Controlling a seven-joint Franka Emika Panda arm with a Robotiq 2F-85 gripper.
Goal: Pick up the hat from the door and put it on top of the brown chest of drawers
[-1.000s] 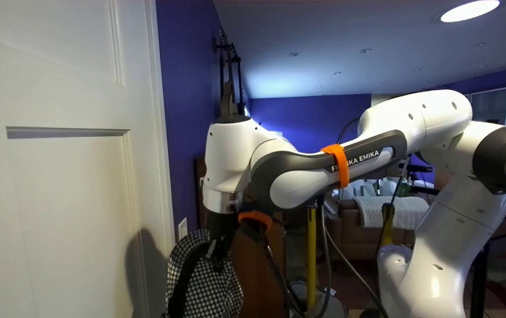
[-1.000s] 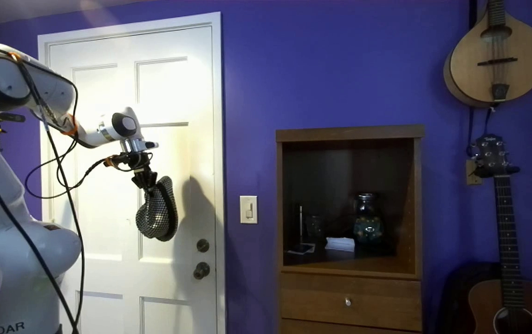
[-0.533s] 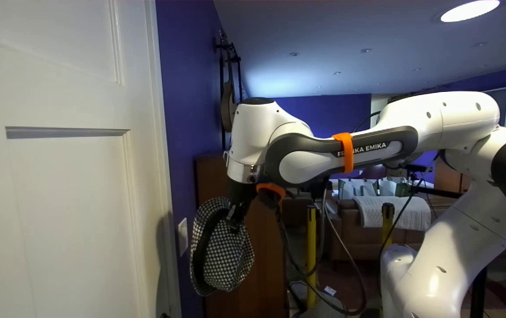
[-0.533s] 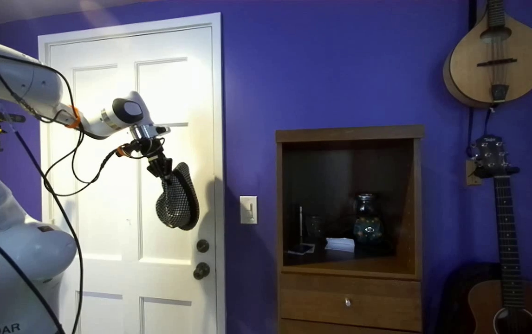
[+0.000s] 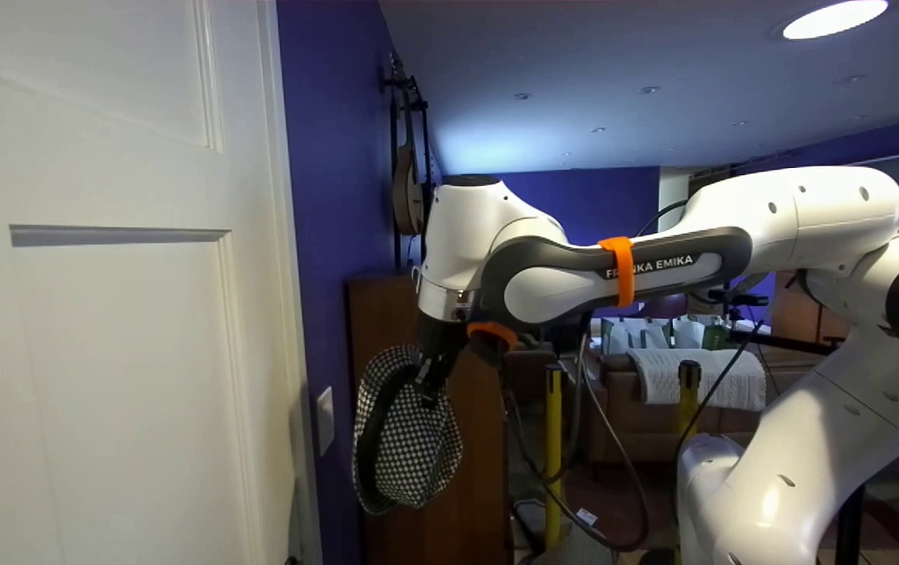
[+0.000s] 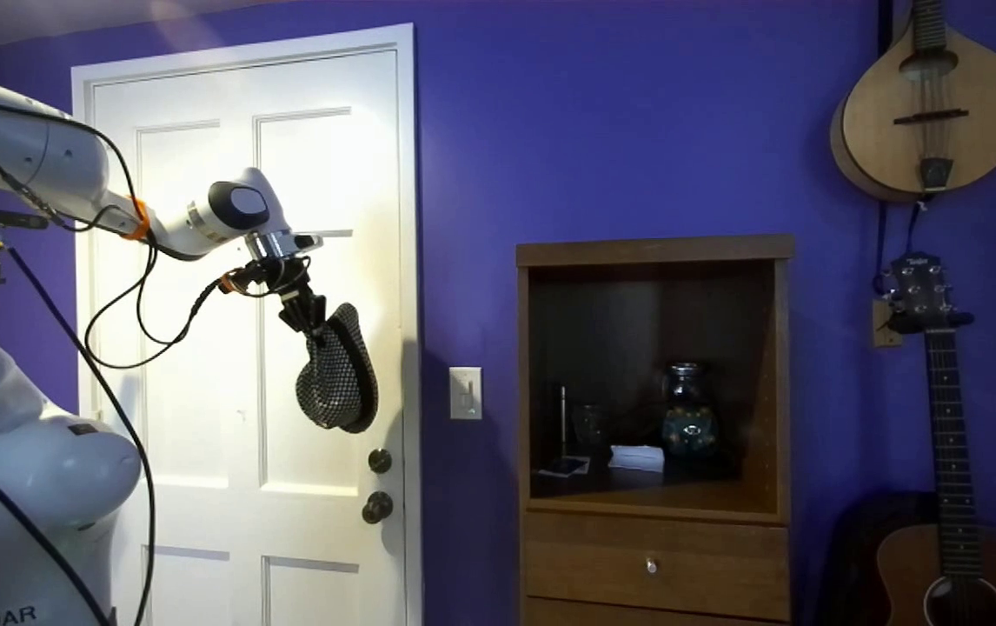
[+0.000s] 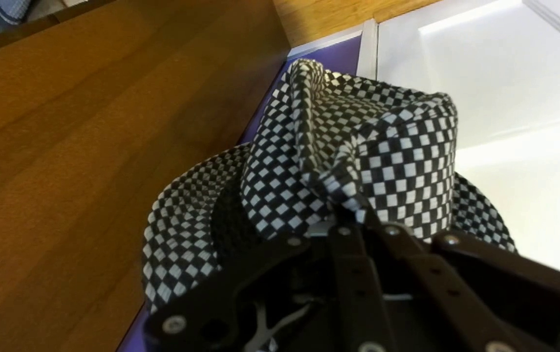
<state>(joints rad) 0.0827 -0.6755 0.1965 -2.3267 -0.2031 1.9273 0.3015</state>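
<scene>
The hat (image 5: 412,455) is black-and-white checked with a dark band and a curved brim. My gripper (image 5: 427,391) is shut on its pinched crown; the hat hangs tilted below the fingers in mid-air. In an exterior view the hat (image 6: 328,382) and gripper (image 6: 315,335) are in front of the right part of the white door (image 6: 194,426). The wrist view shows the hat's crown (image 7: 280,181) folded between the fingertips (image 7: 351,210). The brown chest of drawers (image 6: 654,252) stands right of the door, its flat top above the hat's height. Its side panel (image 7: 89,146) fills the wrist view's left.
A light switch (image 6: 465,393) is on the purple wall between door and chest. The chest's open compartment holds a jar (image 6: 687,417). A mandolin-like instrument (image 6: 932,113) and a guitar (image 6: 941,417) are to its right. Cables (image 6: 107,382) hang from the arm.
The gripper carried the hat up and away from the door toward the chest, mostly in the first half second, then only slightly. The grip on the hat is unchanged.
</scene>
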